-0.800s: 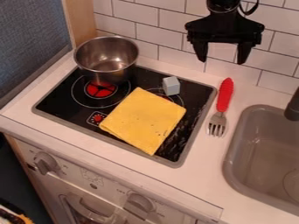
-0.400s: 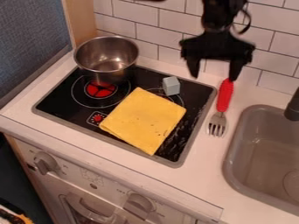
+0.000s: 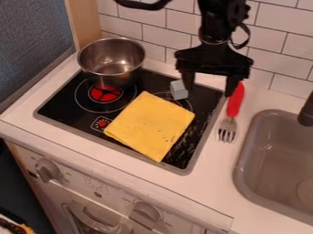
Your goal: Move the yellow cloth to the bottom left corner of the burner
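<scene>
Tool (image 3: 209, 87) lower, nearer the yellow cloth (image 3: 149, 125), empty, fingers wide apart

Sink (image 3: 269, 151) and tap (image 3: 307, 112): cut off, right edge. Arm (image 3: 217, 23): cut off, top edge. Burner ring (image 3: 191, 106): partly hidden under yellow cloth (image 3: 149, 124). Corner item (image 3: 15, 226), lower left: cut off, unidentifiable.

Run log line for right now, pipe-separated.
gripper: jaws open, empty | yellow cloth: on burner, not at bottom left corner | state: not grasped
</scene>
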Robot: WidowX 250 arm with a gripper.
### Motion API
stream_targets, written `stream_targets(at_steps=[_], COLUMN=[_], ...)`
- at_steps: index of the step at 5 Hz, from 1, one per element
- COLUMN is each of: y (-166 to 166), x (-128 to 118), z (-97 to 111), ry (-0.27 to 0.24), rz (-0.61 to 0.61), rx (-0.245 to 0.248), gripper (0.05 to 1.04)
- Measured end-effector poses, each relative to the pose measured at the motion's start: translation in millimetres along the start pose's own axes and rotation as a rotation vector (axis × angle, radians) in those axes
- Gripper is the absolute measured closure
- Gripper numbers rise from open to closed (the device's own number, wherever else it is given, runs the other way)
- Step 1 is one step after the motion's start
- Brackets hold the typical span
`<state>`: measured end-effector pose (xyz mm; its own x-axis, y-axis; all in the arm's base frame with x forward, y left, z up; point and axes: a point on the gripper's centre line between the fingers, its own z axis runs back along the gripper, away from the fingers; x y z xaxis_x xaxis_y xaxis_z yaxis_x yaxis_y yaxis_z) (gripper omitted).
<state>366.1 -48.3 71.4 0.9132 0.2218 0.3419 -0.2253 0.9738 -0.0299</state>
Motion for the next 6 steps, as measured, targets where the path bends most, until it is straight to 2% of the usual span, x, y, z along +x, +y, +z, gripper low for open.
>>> stream_targets(at_steps=[2,3,4,6], y=[33,53,57,64], x=[-26,-36,-48,-50], z=[-14,-25,-40,-50], ry=[0.072,0.118,0.175,0.204], rz=[0.054,0.100,0.102,0.136], rx=[0.042,0.045,0.042,0.015], gripper=[0.083,0.083,0.083,0.083])
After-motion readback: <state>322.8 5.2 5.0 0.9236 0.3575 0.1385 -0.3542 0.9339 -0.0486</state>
